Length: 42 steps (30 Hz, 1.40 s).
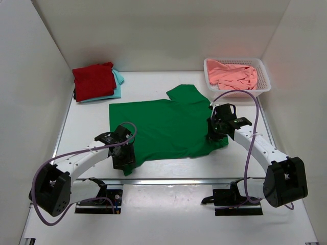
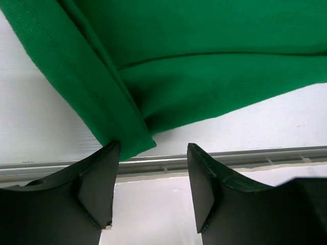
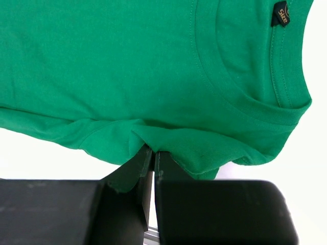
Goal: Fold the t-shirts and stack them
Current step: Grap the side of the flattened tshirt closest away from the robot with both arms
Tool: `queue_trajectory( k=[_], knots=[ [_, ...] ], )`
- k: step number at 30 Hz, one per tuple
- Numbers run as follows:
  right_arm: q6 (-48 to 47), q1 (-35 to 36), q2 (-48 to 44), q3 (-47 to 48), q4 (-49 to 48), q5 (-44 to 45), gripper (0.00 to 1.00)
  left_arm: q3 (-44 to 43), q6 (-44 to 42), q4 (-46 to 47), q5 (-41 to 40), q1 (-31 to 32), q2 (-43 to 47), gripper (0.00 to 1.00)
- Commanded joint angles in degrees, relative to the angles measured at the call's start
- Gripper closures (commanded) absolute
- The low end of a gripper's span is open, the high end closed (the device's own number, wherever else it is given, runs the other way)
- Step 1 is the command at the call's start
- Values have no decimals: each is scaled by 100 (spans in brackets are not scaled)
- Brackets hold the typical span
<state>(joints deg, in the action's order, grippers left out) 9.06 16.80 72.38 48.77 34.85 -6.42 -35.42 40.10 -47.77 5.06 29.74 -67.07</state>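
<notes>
Landmark: white mesh basket (image 1: 264, 76), on the table's far right.
Green t-shirt (image 1: 168, 127): just near-left of the basket, spread flat and not yet folded.
Done so far: dark red t-shirt (image 1: 93, 80) folded and lying on the pale turquoise t-shirt (image 1: 118, 77), well left of the basket along the same far edge.
Left to do: fold and stack the green one, then the salmon pink t-shirt (image 1: 232, 74), crumpled inside the basket.
Progress, judged: roughly halfway.
Left gripper (image 2: 152, 153): at the green hem corner farthest from the basket. Fingers apart, cloth just touching one tip, nothing held.
Right gripper (image 3: 153, 153): at the green edge nearer the basket. Fingers pressed together, apparently pinching a puckered fold below the neckline.
Writing: small black neck tag (image 3: 281, 14), gold lettering, seemingly "size". Nothing else legible.
</notes>
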Motion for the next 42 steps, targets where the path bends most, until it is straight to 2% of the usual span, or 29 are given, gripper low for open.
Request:
queue_trajectory(
  k=[1,2,4,6,8,10,13,16,18,20,21,23,24,25,26,33,35,38,42],
  knots=[
    [87,-45,-163,-8,-251,-70,100,-18,-125,4,-233,102,-78,35],
    [113,-71,-198,0,-233,-53,100,8,-168,30,-260,129,-70,36],
    [114,-72,-224,-52,-286,-79,100,105,-98,188,-234,111,-61,46],
    [166,-63,-198,-70,-286,-88,100,193,-37,294,-225,94,-87,48],
    [149,-71,-242,-70,-294,-53,100,193,-11,338,-277,137,-200,61],
    [157,-36,-207,-96,-312,-79,100,211,-28,390,-330,172,-280,60],
    [158,-62,-268,-122,-295,-97,100,255,-11,443,-391,181,-298,52],
    [175,-71,-303,-157,-321,-105,100,308,42,523,-400,181,-289,52],
    [201,-63,-286,-166,-321,-123,99,369,60,593,-401,190,-342,57],
    [192,-71,-312,-184,-330,-123,100,369,7,549,-435,199,-316,70],
    [167,-80,-321,-193,-330,-123,100,360,42,514,-427,182,-298,73],
    [158,-106,-312,-166,-295,-132,100,334,-19,322,-392,59,-106,86],
    [140,-89,-303,-166,-242,-106,100,299,-54,251,-400,6,-44,88],
    [166,-132,-329,-149,-198,-97,99,238,-63,42,-348,-99,96,96],
    [131,-107,-330,-114,-59,-10,100,211,-81,-161,-374,-134,315,100],
    [543,-106,-936,-192,1365,61,100,88,51,-1137,-216,-995,1686,100],
    [798,86,-1111,-19,1961,254,100,131,121,-1278,-233,-1075,1863,100],
    [809,-201,-1130,115,2490,-77,100,315,226,-1279,-120,-1259,2101,100],
    [799,-186,-1191,299,2904,-70,100,317,305,-1226,-31,-1269,2198,100]
  ],
)
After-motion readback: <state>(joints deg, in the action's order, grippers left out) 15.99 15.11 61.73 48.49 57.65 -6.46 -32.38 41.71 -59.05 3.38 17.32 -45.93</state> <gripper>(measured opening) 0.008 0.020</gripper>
